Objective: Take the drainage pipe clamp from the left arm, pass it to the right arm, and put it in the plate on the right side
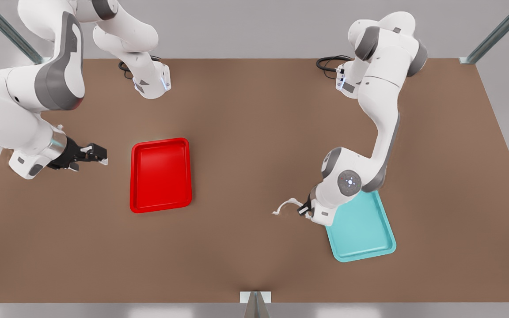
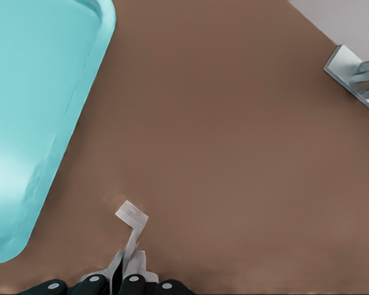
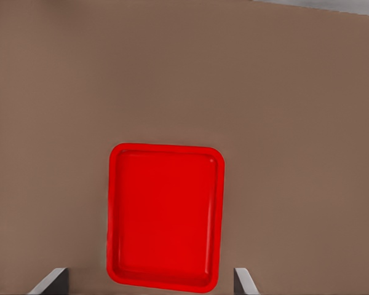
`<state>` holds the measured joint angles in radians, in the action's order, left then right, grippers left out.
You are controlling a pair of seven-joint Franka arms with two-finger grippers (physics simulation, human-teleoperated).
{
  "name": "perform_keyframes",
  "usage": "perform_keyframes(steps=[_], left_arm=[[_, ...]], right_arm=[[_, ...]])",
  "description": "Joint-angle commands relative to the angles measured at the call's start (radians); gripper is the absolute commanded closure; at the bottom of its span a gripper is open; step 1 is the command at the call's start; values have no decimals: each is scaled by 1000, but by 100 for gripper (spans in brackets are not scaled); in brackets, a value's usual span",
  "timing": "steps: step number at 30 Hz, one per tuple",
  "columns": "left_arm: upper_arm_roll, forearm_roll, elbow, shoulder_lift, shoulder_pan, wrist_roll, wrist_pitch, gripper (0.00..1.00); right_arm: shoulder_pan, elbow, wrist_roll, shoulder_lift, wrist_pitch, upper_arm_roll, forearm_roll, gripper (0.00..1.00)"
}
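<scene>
The clamp (image 1: 286,205) is a thin white arched strap with a flat foot tab at each end; its long axis runs roughly along the front view's left-right line, one foot reaching out toward that view's left over the bare table (image 1: 254,247), the other end at the left tool (image 1: 302,209). No writing or label can be read on it. In the left wrist view the clamp (image 2: 132,236) sticks out from between the fingers (image 2: 133,284), which are closed narrowly on it, low over the table just beside the teal tray (image 1: 362,229). The right tool (image 1: 100,154) hangs well apart, at the front view's left near the plate (image 1: 161,175), its fingers (image 3: 49,284) spread wide and holding nothing.
</scene>
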<state>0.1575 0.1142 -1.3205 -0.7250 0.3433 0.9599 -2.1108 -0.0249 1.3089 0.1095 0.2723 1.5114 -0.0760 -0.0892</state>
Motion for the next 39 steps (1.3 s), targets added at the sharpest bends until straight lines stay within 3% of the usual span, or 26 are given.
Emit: perform_keyframes(steps=[1,6,10,13,27,39], left_arm=[[0,44,43,-14,81,505,77,79],[53,45,127,-67,201,726,-77,79],[82,47,136,-79,226,773,-84,79],[86,47,155,-102,237,818,-86,79],[86,41,158,-97,247,821,-41,79],[83,32,173,-97,246,821,-25,79]], right_arm=[[-56,-3,-367,38,87,-13,-17,0],[-174,6,-688,146,234,-15,-50,0],[-213,32,-1092,170,231,-34,-44,0],[-213,56,-1225,165,228,-64,-44,0],[-271,41,-1258,254,392,-120,-27,0],[-300,81,-1258,282,391,-128,34,0]])
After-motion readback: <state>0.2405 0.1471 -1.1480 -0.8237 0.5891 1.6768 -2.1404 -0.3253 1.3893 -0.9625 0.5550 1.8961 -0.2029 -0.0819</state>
